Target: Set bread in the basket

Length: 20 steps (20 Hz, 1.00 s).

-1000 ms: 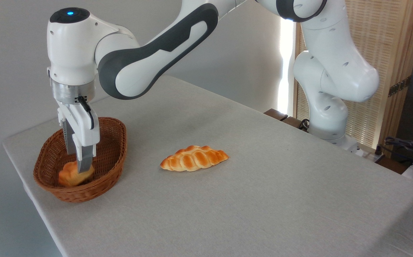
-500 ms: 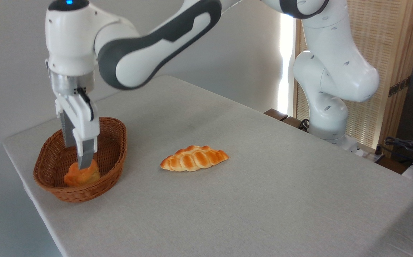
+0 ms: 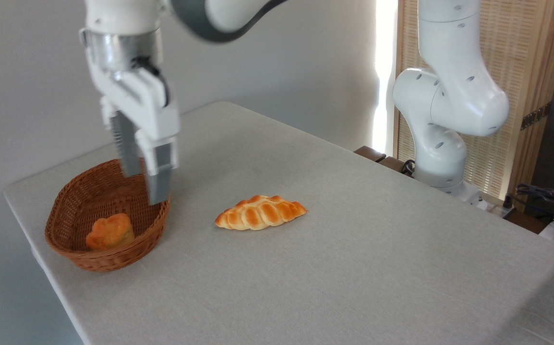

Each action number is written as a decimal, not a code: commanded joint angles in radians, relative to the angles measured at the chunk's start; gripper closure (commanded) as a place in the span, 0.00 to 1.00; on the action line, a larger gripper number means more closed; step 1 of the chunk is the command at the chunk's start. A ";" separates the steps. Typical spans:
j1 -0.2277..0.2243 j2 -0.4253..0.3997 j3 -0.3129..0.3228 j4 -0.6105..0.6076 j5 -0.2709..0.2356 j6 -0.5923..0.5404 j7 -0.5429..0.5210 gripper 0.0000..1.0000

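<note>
- My gripper (image 3: pixel 146 184) hangs over the basket's right rim, fingers pointing down w/ a gap between them, released, nothing held.
- One finger (image 3: pixel 159 179) overlaps the rim in this view; can't tell if it touches. The other finger sits further back-left, above the basket's inside.
- Bun (image 3: pixel 109 231) lies in the basket (image 3: pixel 114 261), on the floor toward the front-left, clear of my gripper.
- Bun is orange, lumpy, folded top up.
- Basket: oval brown wicker, sits near the table's left corner.
- Loaf (image 3: pixel 259 212), golden and braided w/ pointed ends, lies flat on the table (image 3: pixel 353 268) right of the basket, well apart from it and from the bun.
- My arm's base (image 3: pixel 442 143) stands at the table's far right edge; upper arm runs out of frame at top.
</note>
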 commanded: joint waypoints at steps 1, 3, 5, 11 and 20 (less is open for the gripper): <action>-0.016 -0.073 0.096 -0.008 0.007 -0.114 0.105 0.00; -0.019 -0.099 0.121 -0.009 0.009 -0.168 0.102 0.00; -0.023 -0.112 0.144 -0.008 0.018 -0.202 0.105 0.00; -0.045 -0.119 0.141 -0.009 0.067 -0.205 0.079 0.00; -0.033 -0.115 0.092 -0.020 0.075 -0.214 0.041 0.00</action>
